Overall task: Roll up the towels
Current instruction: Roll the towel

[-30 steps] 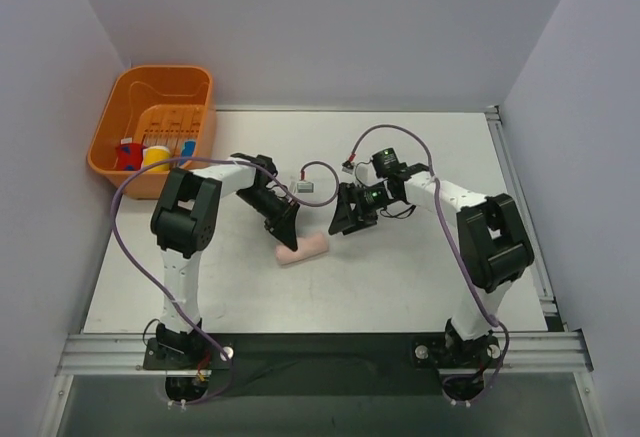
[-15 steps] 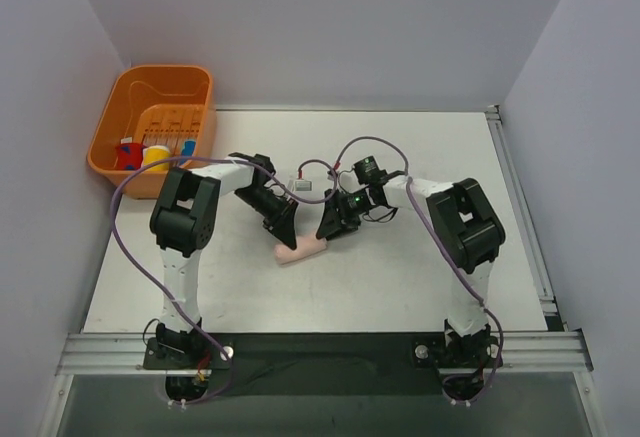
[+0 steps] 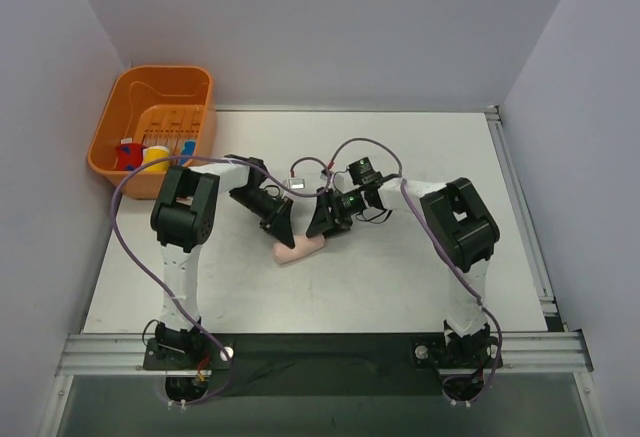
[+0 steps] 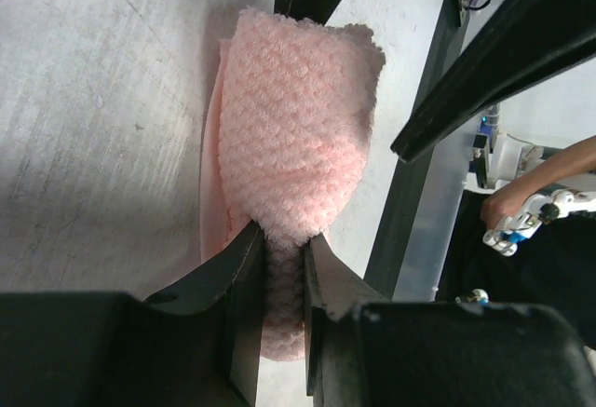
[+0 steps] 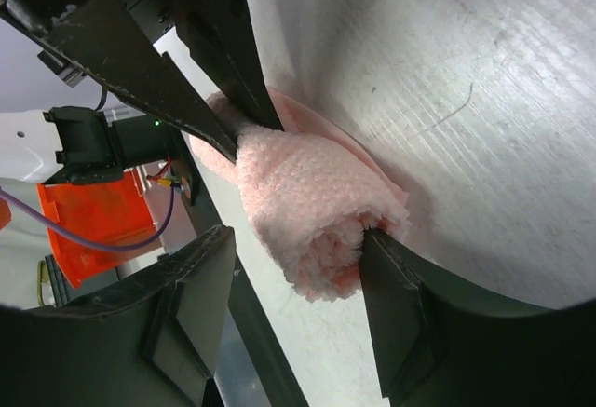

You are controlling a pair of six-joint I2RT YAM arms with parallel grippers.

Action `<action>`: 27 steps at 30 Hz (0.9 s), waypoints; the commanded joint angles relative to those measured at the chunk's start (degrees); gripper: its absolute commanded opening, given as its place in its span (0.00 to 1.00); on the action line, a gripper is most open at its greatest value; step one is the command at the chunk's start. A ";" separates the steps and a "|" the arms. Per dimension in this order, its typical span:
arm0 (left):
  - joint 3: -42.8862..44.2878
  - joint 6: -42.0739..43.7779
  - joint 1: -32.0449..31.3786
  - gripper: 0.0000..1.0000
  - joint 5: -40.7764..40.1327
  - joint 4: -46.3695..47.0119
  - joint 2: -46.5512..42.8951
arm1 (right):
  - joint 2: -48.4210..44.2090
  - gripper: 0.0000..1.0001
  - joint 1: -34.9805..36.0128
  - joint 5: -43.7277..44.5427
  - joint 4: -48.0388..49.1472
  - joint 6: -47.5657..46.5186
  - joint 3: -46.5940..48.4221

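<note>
One pale pink towel [image 3: 300,249] lies rolled into a short fat roll near the middle of the table. My left gripper [image 3: 285,237] is shut on its left end; in the left wrist view the roll [image 4: 298,137] is pinched thin between the two fingers of that gripper [image 4: 282,244]. My right gripper [image 3: 318,229] stands open around the right end. In the right wrist view the roll's end [image 5: 298,202] sits between the jaws of that gripper [image 5: 296,249], one finger [image 5: 396,305] touching it and the other apart from it.
An orange basket [image 3: 110,147] with small red, yellow and blue items stands at the back left. A small grey-white camera [image 3: 297,185] on a cable is mounted on my left gripper. Grey walls close in the left, back and right.
My right gripper has moved left, from beside the roll to around its right end. The left gripper and the roll have shifted slightly left.
</note>
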 commanded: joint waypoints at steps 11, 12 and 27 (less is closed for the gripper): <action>1.20 -0.46 1.94 0.30 -4.82 6.10 3.03 | 4.36 0.00 3.24 -0.87 -2.35 -1.36 3.50; 0.33 -0.63 1.94 0.38 -4.82 6.55 1.11 | 4.53 0.00 3.24 0.09 -2.63 -1.54 3.77; -16.46 3.47 -7.89 0.71 -32.20 22.01 -35.10 | 6.64 0.00 2.63 -0.96 -7.99 6.72 6.14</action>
